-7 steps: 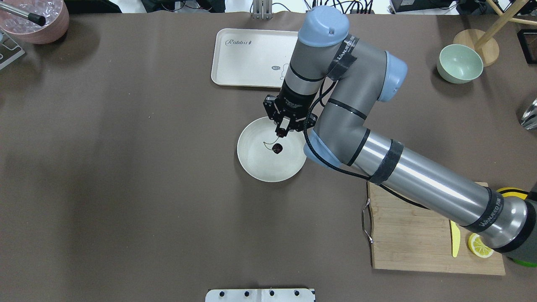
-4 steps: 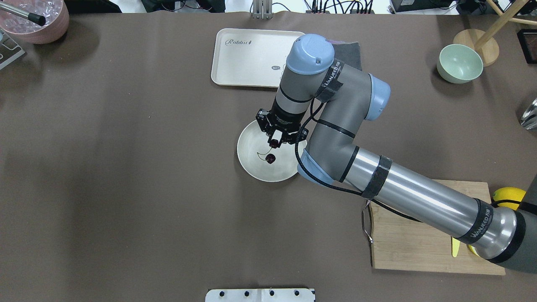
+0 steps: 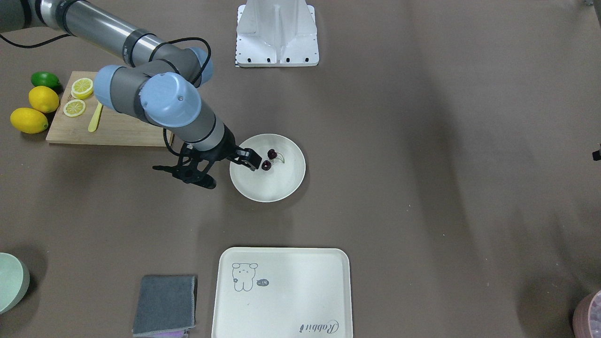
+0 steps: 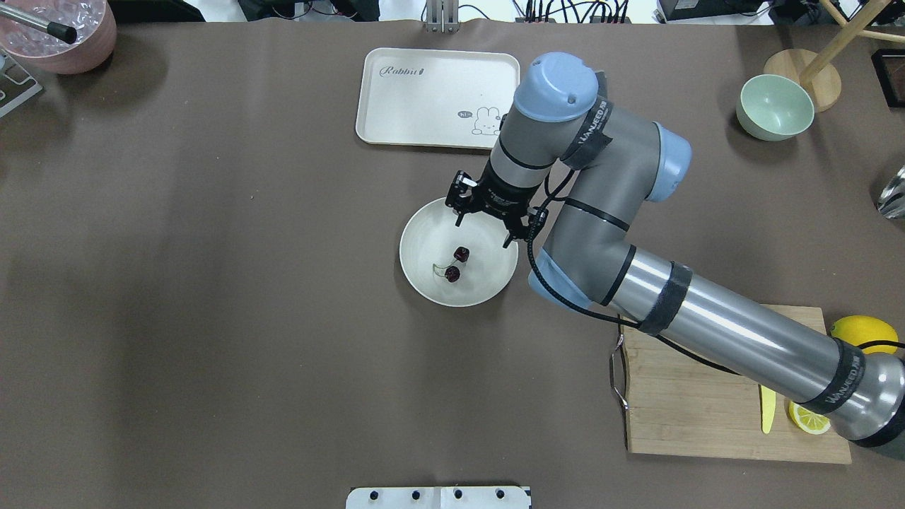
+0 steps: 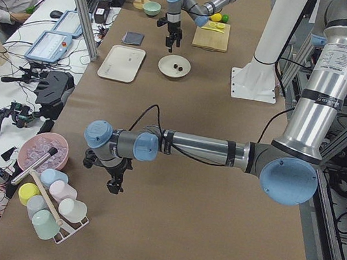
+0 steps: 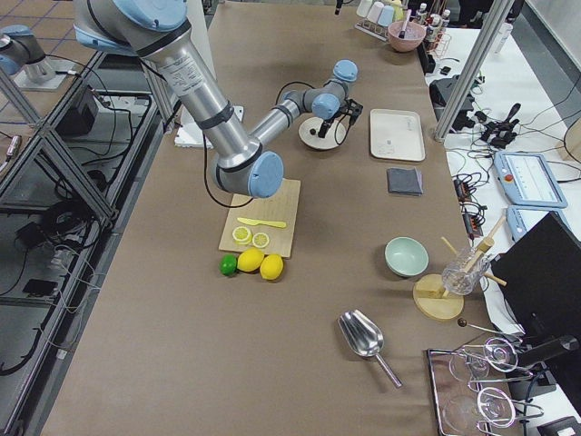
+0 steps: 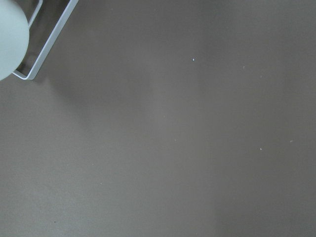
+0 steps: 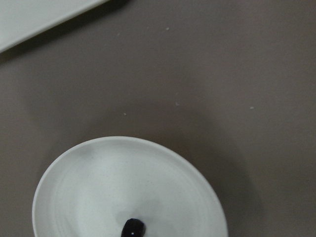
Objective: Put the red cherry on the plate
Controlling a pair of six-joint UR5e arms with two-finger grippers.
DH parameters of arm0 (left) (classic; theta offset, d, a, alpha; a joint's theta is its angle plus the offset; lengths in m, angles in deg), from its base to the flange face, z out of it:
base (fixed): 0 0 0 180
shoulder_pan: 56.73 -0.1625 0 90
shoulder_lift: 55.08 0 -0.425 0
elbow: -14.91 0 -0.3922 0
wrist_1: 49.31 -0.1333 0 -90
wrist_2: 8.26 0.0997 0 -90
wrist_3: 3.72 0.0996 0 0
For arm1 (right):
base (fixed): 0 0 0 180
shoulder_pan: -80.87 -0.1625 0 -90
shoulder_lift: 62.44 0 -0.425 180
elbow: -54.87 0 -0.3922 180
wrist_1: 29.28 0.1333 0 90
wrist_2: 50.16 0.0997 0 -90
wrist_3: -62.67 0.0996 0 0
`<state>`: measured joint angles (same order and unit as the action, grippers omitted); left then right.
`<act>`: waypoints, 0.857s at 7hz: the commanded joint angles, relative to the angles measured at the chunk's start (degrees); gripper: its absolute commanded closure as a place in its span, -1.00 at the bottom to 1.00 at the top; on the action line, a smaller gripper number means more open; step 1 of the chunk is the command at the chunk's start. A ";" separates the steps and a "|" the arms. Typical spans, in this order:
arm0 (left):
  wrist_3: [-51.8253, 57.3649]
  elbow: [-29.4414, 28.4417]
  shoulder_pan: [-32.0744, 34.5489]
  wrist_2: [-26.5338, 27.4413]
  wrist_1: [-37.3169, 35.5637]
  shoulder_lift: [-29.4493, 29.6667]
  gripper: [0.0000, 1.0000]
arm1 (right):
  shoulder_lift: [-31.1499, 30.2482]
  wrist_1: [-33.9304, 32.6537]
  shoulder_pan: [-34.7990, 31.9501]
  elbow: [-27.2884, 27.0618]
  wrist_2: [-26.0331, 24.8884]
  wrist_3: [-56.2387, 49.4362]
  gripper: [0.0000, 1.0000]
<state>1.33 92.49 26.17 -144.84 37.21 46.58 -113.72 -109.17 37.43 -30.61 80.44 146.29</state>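
The red cherry (image 4: 453,273), a dark glossy pair on pale stems, lies loose inside the round cream plate (image 4: 424,244) at mid-table. In the front-facing view the cherry (image 3: 266,165) rests in the plate (image 3: 272,188) on the robot's half of the dish. My right gripper (image 4: 483,232) hangs open over the plate's far rim, clear of the fruit, fingers spread wide. In the right wrist view, the plate (image 8: 108,182) fills the bottom, one cherry (image 8: 133,228) at the edge. My left gripper (image 5: 113,183) hovers over bare table far off; I cannot tell if it is open.
A cream tray (image 4: 424,99) lies just beyond the plate. A grey cloth (image 3: 164,305) sits beside it. A green bowl (image 4: 774,106) stands at the far right. A cutting board (image 4: 707,417) holds lemon slices. A cup rack (image 5: 50,213) stands near the left arm.
The right gripper held the cherry by one fruit over the plate. It has opened and moved a little to the side, and both cherries now lie in the plate.
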 commanded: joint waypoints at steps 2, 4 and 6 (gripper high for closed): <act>-0.13 -0.67 -0.10 0.09 -0.04 0.64 -0.97 | -13.95 -12.96 -11.72 -10.36 4.93 -27.07 -1.00; -0.04 -0.67 -0.10 0.09 -0.04 0.64 -0.97 | -22.08 -17.04 -19.01 -12.43 3.61 -44.98 -1.00; -0.04 -0.50 -0.10 0.09 -0.13 0.82 -0.97 | -29.72 -17.14 -24.12 -11.64 2.48 -59.47 -1.00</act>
<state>1.29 91.90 26.06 -144.75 37.15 47.31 -138.76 -126.07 16.53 -42.58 83.84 95.72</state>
